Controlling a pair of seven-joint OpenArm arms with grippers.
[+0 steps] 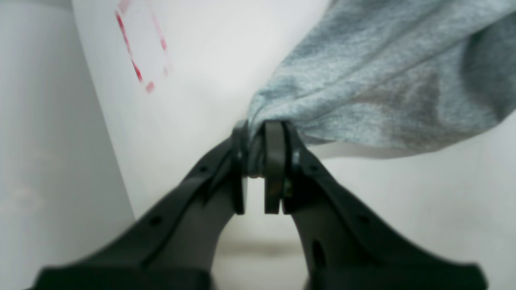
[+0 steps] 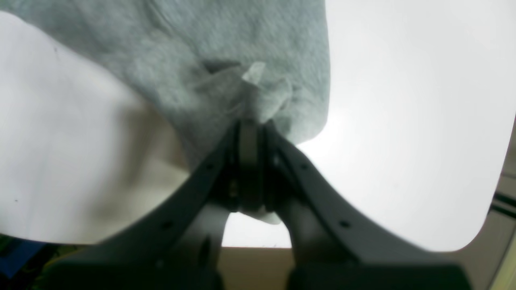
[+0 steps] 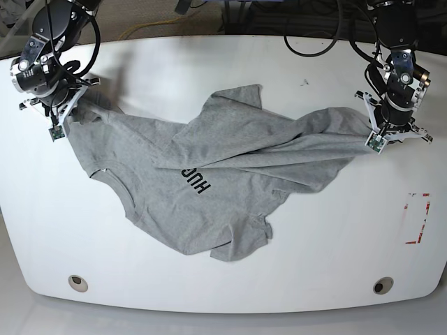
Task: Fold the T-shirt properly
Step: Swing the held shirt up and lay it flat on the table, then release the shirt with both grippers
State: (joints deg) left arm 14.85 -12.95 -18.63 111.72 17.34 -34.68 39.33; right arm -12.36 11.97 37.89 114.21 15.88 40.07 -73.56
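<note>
The grey T-shirt [image 3: 209,174] lies rumpled across the middle of the white table [image 3: 314,244], stretched between both arms, with dark lettering showing near its centre. At the right of the base view my left gripper [image 3: 370,132] is shut on a bunched corner of the T-shirt [image 1: 363,92], the cloth pinched between its black fingers [image 1: 274,161]. At the far left my right gripper [image 3: 70,112] is shut on another edge of the T-shirt [image 2: 225,68], where a small fabric tag [image 2: 253,74] sticks up just above the fingertips.
A dashed red rectangle [image 3: 417,218] is marked on the table near its right edge, also visible as red dashes [image 1: 137,60] in the left wrist view. Two round holes [image 3: 78,282] [image 3: 381,285] sit near the front edge. Cables run behind the table's far edge.
</note>
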